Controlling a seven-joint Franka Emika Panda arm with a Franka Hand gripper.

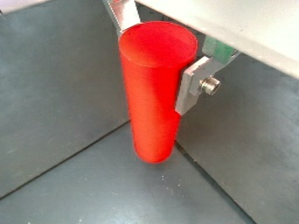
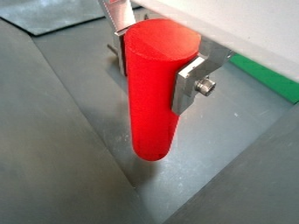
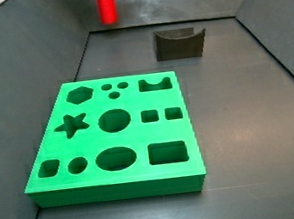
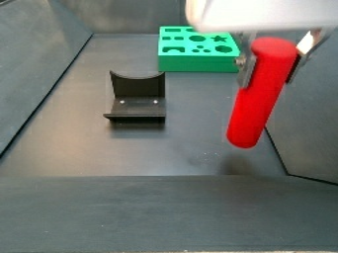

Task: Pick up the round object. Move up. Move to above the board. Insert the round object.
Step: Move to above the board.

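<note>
My gripper [image 4: 275, 54] is shut on the round object [image 4: 260, 94], a smooth bright red cylinder. The silver fingers [image 1: 197, 80] clamp its upper part in both wrist views [image 2: 156, 66]. The cylinder hangs roughly upright, its lower end off the dark floor. In a side view only the cylinder [image 3: 106, 4] shows at the top edge, with the gripper out of frame. The board [image 3: 120, 190], a thick green block with shaped holes, lies flat on the floor, well apart from the cylinder. It also shows far back [image 4: 199, 62] and as a green strip [image 2: 264, 75].
The dark grey fixture [image 3: 179, 43] with a curved notch stands on the floor off to one side of the cylinder and the board, seen also in a side view [image 4: 136, 99]. Grey walls enclose the floor on the sides.
</note>
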